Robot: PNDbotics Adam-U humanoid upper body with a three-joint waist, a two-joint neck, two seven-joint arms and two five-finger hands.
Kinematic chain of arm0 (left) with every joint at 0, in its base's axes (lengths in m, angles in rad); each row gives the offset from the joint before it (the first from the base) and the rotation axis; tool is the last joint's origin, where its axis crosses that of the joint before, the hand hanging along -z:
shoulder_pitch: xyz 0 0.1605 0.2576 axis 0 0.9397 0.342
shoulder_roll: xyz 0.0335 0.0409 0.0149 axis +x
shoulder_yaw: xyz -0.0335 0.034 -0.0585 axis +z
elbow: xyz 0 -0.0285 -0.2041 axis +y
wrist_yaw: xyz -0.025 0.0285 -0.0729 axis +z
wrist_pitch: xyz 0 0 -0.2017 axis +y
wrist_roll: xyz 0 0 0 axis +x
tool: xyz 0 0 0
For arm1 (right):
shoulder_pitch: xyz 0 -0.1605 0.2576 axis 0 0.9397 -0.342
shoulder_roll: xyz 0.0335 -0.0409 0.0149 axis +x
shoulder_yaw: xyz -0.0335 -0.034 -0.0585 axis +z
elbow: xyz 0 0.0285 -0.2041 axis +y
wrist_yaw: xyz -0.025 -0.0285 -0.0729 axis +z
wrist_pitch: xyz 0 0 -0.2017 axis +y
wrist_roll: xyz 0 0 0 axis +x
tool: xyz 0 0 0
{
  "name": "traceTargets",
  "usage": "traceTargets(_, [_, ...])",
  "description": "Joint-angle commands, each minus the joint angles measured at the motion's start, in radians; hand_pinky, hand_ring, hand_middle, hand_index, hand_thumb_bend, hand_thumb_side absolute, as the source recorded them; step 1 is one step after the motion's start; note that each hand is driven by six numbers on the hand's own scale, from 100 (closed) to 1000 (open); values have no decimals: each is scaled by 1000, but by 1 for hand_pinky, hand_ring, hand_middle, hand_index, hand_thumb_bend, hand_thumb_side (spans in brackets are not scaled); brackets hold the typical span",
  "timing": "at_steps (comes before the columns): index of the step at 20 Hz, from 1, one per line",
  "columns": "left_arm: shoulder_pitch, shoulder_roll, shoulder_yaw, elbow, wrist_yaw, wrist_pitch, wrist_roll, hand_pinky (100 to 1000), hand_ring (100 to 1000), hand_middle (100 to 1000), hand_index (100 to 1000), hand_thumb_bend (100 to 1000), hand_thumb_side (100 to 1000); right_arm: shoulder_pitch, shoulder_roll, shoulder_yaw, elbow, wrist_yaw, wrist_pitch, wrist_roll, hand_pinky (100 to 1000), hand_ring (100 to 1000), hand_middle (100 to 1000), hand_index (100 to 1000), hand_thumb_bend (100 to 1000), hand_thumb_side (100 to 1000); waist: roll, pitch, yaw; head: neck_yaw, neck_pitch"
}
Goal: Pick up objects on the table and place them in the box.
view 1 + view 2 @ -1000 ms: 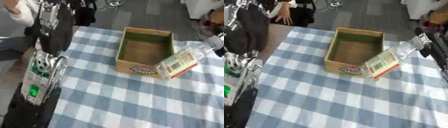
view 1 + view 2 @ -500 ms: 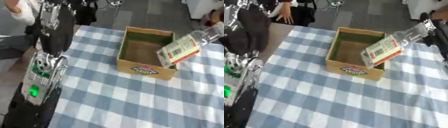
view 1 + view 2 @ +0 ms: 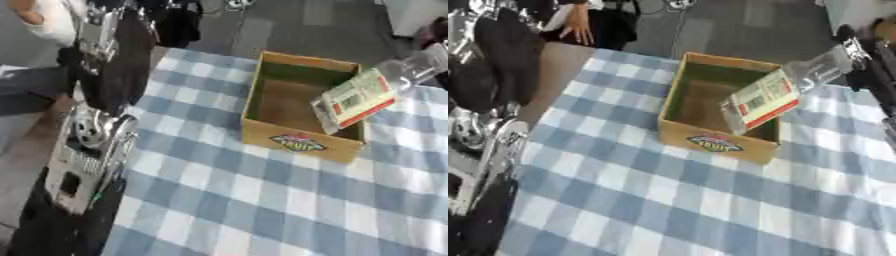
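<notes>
**Bottle held tilted over open box**

Blue-and-white checked cloth on counter [image 3: 262, 210], nothing lying on its near part in view. Left arm [image 3: 87, 150], black and silver, along left edge of counter; left hand not made out in either view, fingers cannot be told. Cardboard box [image 3: 302, 142] toward far edge of counter, open top, printed logo on near wall, inside looks empty where visible. Clear plastic bottle [image 3: 763, 102] with green, white and red label tilted above box's right side, base down over the box opening, neck up and to the right. Bottle off the counter; whether base touches box rim or wall cannot be told. Right hand [image 3: 868, 62], black, at right edge of right eye view, fingers curled round bottle's neck end. Beyond far edge of counter: dark floor [image 3: 280, 30], cables. Person's hand [image 3: 579, 27] near far left corner, resting off the cloth, not touching box or bottle.
</notes>
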Motion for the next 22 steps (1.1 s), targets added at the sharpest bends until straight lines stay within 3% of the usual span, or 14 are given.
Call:
traceTargets(1, [-27,-5,-3,-16,8,-4,-5,721,648,794,994,343,938,-33,-33,-12,6,18,-7,-13,100,100,100,233,100,875,-2,-10,11,-18,-30])
traceTargets(10, [-75,-32,-17,-16,19,-8,-20,720,649,794,995,343,937,-66,-52,-34,47,44,-36,-58,100,100,100,231,100,887,-42,33,79,-49,-93])
traceTargets(18, [-100,-41,-22,-16,25,-13,-27,721,651,794,995,344,937,-78,-59,-55,98,97,-70,-117,100,100,100,271,100,910,-64,51,110,-59,-122])
traceTargets(20, [-101,-42,-22,-16,24,-13,-27,721,651,794,995,344,936,-78,-59,-54,101,91,-94,-126,100,100,119,464,100,968,-65,50,111,-56,-123])
traceTargets(21, [-101,-41,-22,-16,24,-13,-27,721,652,794,994,345,936,-77,-61,-50,102,86,-106,-118,100,210,267,597,100,1000,-66,50,111,-54,-123])
traceTargets(22, [-101,-41,-22,-16,24,-12,-27,721,652,794,994,344,937,-76,-63,-44,103,84,-118,-98,234,332,384,714,100,1000,-67,49,110,-53,-123])
